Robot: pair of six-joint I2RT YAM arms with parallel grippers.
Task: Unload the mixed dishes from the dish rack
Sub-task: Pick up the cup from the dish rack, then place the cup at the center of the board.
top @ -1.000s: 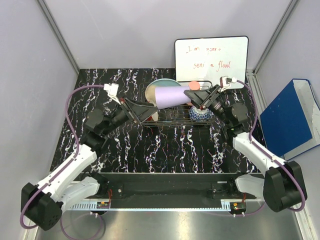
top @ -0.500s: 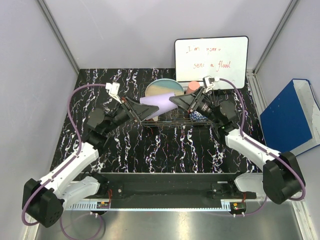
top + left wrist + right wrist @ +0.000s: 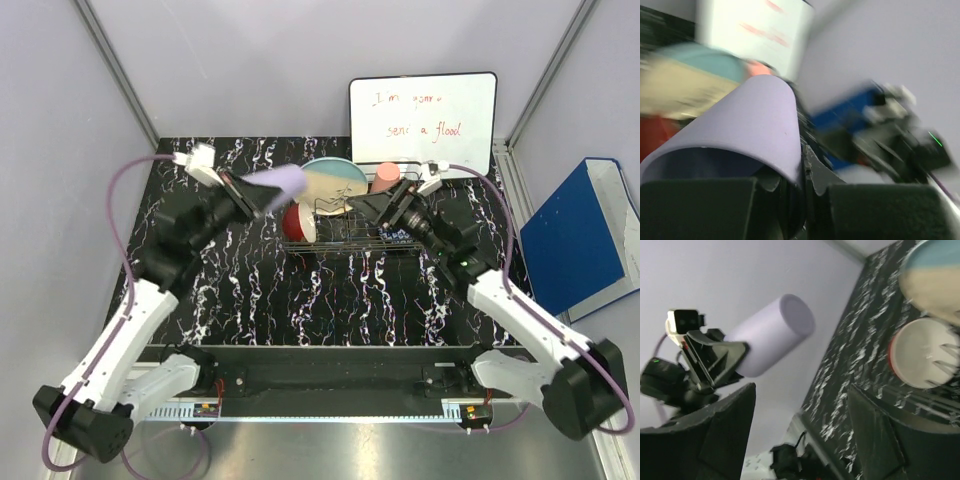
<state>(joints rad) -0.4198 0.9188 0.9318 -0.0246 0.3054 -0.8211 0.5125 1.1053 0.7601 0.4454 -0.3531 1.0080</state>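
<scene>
My left gripper (image 3: 250,195) is shut on the rim of the lavender cup (image 3: 275,185), one finger inside and one outside. It holds the cup on its side in the air, left of the dish rack (image 3: 350,238). The left wrist view shows the cup (image 3: 740,130) filling the frame above the gripper (image 3: 805,170). The blue-and-cream plate (image 3: 335,180), the red bowl (image 3: 298,223) and the salmon-pink cup (image 3: 387,176) stand in the rack. My right gripper (image 3: 365,205) hangs open and empty over the rack. Its wrist view shows the held cup (image 3: 772,337), the bowl (image 3: 920,357) and the plate (image 3: 935,277).
A white board with red writing (image 3: 422,110) leans against the back wall behind the rack. A blue box (image 3: 575,235) lies off the table at the right. Grey walls close in the marbled black tabletop (image 3: 330,300) on the left, back and right.
My left gripper closed on the lavender cup and carried it to the left, away from the rack. The right gripper opened wider and came down slightly.
</scene>
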